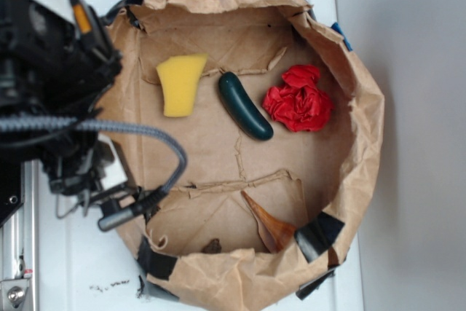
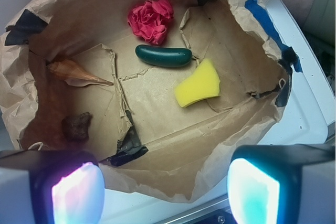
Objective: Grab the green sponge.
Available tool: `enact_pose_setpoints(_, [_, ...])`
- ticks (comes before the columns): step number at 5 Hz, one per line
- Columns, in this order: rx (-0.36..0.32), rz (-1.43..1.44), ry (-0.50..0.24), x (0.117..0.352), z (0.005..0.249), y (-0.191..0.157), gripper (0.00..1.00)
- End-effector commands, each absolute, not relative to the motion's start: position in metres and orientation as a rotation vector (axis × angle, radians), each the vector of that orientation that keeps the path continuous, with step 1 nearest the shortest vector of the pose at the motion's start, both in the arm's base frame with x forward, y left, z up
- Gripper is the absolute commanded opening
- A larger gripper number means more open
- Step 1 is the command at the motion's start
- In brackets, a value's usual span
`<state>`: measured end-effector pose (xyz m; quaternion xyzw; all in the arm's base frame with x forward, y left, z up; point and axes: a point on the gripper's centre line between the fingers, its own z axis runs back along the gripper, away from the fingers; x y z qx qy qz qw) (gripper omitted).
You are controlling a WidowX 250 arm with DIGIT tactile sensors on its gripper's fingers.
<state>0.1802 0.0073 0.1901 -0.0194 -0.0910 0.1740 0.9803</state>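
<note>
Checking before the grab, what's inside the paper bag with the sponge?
Inside the paper bag lie the yellow sponge, a dark green cucumber, a red cloth ball, a brown seashell and a small dark lump. Nothing visibly covers the sponge.

Open floor lies around the yellow sponge (image 2: 198,84); only the cucumber (image 2: 163,56) sits close beside it; paper walls (image 2: 252,40) ring everything.

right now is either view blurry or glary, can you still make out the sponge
Exterior view: soft overall, arm at left blurred, yet the sponge reads clearly as yellow. Wrist view: sharper on the sponge, but the fingers glow pink and cyan, out of focus.
</note>
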Motion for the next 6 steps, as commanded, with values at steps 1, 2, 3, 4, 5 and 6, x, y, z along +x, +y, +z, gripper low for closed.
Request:
enact_pose_setpoints(1, [-0.025, 0.483, -0.233, 0.207, 0.195, 0.017, 1.0])
enact_pose_setpoints(2, [-0.029, 0.549, -0.246, 0.238, 0.188, 0.016, 1.0])
enact_pose_setpoints(3, [-0.008, 0.766, -0.237, 0.259, 0.181, 0.028, 1.0])
enact_pose_setpoints(4, [-0.052, 0.863, -0.144, 0.255, 0.163, 0.037, 1.0])
enact_pose_setpoints(5, [-0.047, 0.99, -0.127, 0.283, 0.146, 0.028, 1.0])
enact_pose_setpoints(6, [-0.042, 1.049, -0.101, 0.241, 0.132, 0.032, 1.0])
